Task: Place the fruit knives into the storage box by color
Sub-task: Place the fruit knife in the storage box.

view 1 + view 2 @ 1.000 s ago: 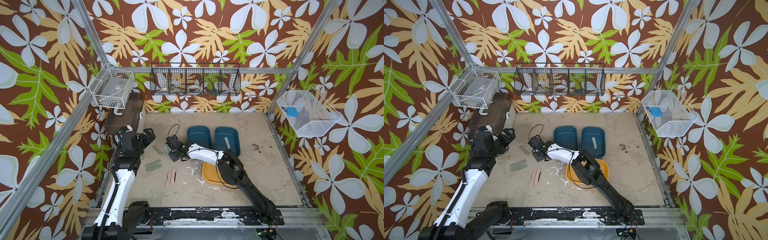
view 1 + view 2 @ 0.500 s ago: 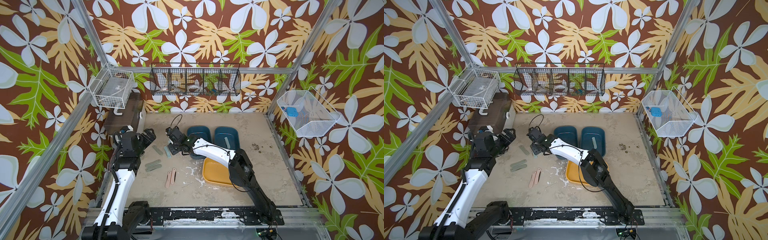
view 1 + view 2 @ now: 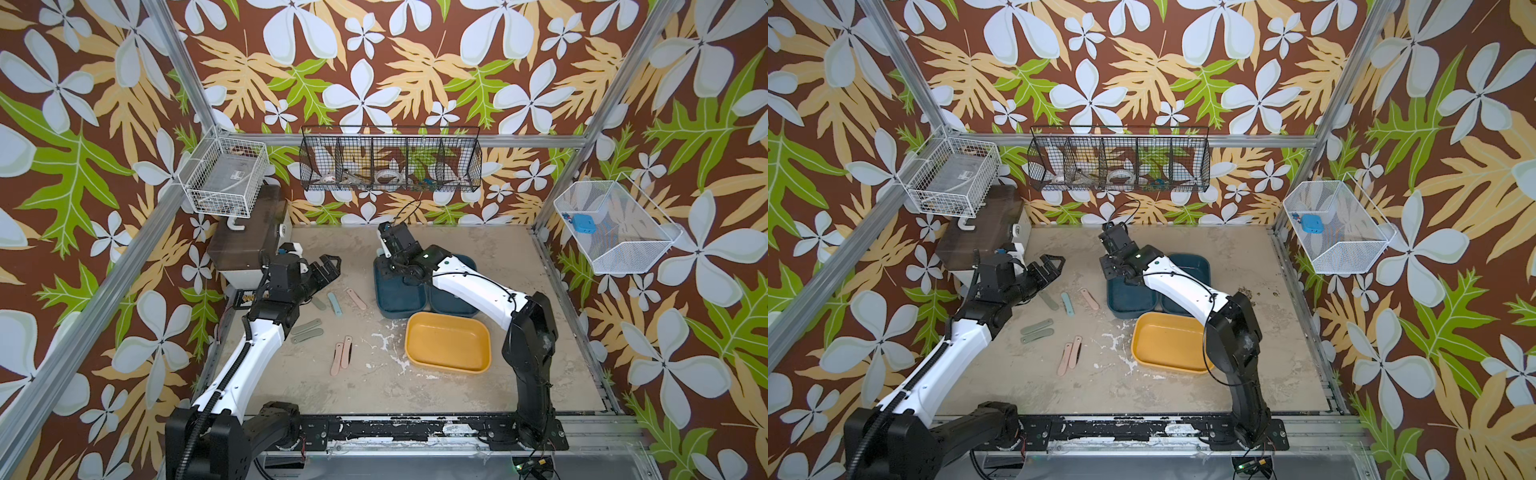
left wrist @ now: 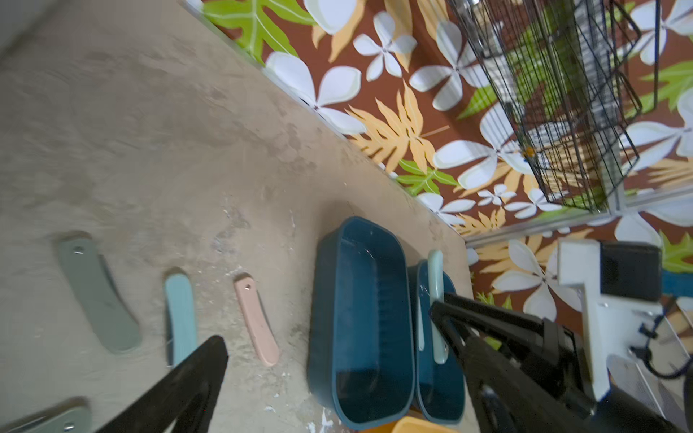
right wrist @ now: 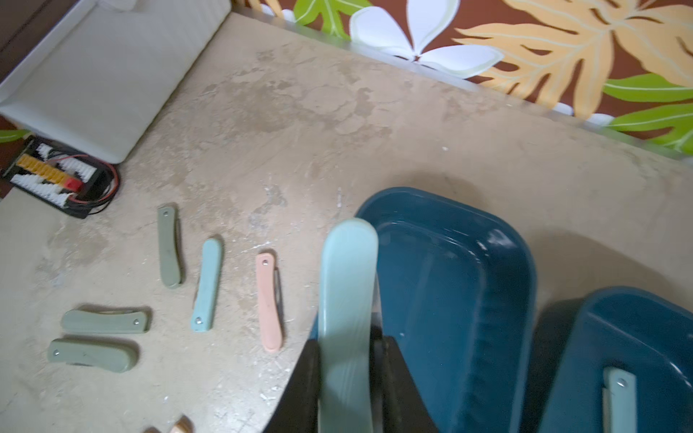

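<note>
One blue knife (image 5: 348, 285) in right tool (image 5: 350, 352)

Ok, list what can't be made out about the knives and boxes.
The dark blue box under the right arm: in both top views the arm covers most of it, hiding the boxed knife.
The boxed knife: right wrist view, cut off by the picture edge.
The held light blue knife: gripped end runs off the same edge.
The wire basket contents: top views, too small behind mesh.
</note>
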{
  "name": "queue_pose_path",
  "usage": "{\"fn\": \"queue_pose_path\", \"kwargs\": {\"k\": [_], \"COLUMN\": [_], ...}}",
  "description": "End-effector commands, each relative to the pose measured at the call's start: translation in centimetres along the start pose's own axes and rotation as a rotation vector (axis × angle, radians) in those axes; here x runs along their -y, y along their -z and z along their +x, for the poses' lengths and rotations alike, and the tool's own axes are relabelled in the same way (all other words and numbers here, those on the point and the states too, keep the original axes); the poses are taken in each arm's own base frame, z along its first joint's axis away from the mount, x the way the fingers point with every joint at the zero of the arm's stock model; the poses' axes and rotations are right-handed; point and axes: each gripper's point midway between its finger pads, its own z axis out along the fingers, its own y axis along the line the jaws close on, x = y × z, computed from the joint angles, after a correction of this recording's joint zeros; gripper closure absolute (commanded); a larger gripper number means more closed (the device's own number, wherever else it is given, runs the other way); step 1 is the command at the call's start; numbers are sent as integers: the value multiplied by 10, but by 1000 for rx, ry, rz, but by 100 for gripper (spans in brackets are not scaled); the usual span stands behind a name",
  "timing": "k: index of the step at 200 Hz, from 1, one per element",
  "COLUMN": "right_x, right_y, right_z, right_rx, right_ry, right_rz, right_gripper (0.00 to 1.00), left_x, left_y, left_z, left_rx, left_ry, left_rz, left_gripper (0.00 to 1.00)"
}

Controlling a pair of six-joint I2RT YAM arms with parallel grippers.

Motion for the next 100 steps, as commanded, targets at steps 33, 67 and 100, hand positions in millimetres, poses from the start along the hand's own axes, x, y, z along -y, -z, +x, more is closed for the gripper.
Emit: {"fn": "queue_pose_path", "kwargs": {"k": [33, 67, 100], "right_x": [82, 131, 166], "right_y": [18, 23, 20], "right_z": [13, 40, 73], "right_rx": [29, 0, -40], "right_ry": [-131, -199, -261], "right_rz": [98, 166, 208], "right_gripper": [77, 77, 77], "left_x": [78, 109, 129], "left_y": [-33, -49, -59], "left_z": [47, 85, 116], "left_rx": [-182, -283, -354], "left_ry": [-63, -79, -108], "left_rz": [202, 266, 295], "left_gripper": [0, 0, 0]}}
